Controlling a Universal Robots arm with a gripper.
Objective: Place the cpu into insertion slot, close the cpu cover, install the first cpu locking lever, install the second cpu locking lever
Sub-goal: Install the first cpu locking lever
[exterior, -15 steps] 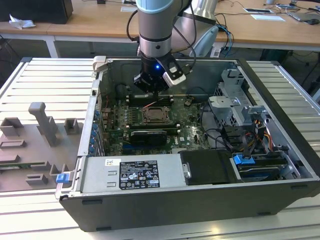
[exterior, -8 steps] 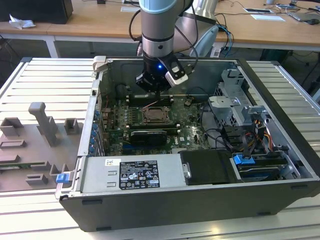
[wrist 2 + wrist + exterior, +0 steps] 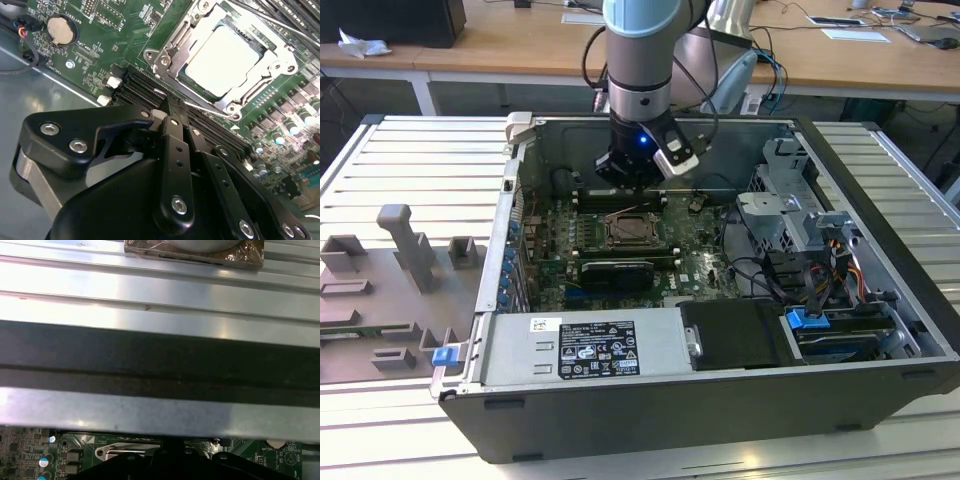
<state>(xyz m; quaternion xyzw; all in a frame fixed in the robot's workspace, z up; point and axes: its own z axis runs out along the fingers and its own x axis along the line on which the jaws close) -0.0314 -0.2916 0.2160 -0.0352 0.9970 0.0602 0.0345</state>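
Note:
The cpu (image 3: 225,60) lies flat in the insertion slot (image 3: 165,57), its pale metal top showing through the window of the cpu cover (image 3: 192,37), which is folded down around it. My gripper (image 3: 169,104) hovers just off one corner of the socket with its black fingers (image 3: 173,150) pressed together, shut. A thin wire locking lever (image 3: 207,109) runs along the socket edge right by the fingertips; I cannot tell whether they touch it. In the exterior view the gripper (image 3: 634,188) hangs over the socket (image 3: 630,230) in the middle of the motherboard.
Black memory slots (image 3: 135,85) run beside the socket, with a coin battery (image 3: 62,29) further off. The open computer case (image 3: 650,410) holds a power supply (image 3: 585,350), drive cages (image 3: 800,215) and cables (image 3: 770,275). A grey fixture tray (image 3: 390,290) sits on the exterior view's left.

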